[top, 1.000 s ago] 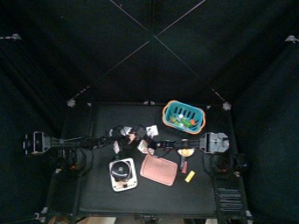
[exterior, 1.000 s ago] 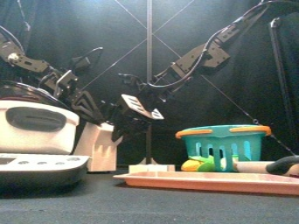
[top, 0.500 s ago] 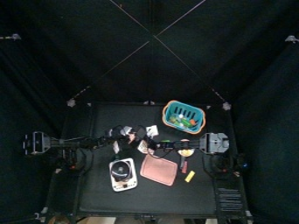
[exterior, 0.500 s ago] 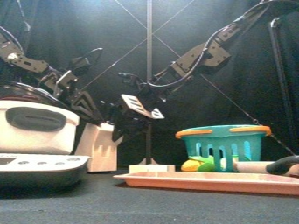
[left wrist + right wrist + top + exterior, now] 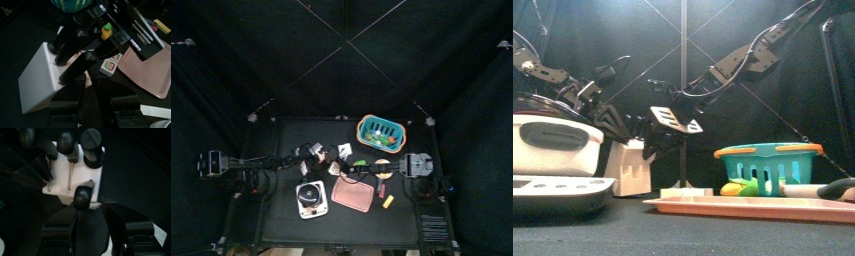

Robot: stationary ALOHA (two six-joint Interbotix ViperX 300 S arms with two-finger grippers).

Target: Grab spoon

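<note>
A white utensil block (image 5: 77, 170) (image 5: 631, 165) (image 5: 37, 77) holds several black-handled utensils. Their heads are sunk in the block, so I cannot tell which one is the spoon. My right gripper (image 5: 85, 212) (image 5: 663, 105) hangs over the block, open, with one black handle (image 5: 82, 198) standing between its jaws and not pinched. My left gripper (image 5: 97, 97) (image 5: 593, 95) hovers just left of the block, its jaws apart and holding nothing. From above, both grippers meet left of the table's middle (image 5: 329, 155).
A white appliance (image 5: 560, 150) (image 5: 311, 198) stands large at the front left. A pink tray (image 5: 747, 204) (image 5: 356, 193) lies at the front right. Behind it is a teal basket (image 5: 767, 165) (image 5: 381, 130) with colourful things inside.
The right arm's upper links have shifted slightly sideways. Its gripper stays open over the block. The left arm has not visibly moved.
</note>
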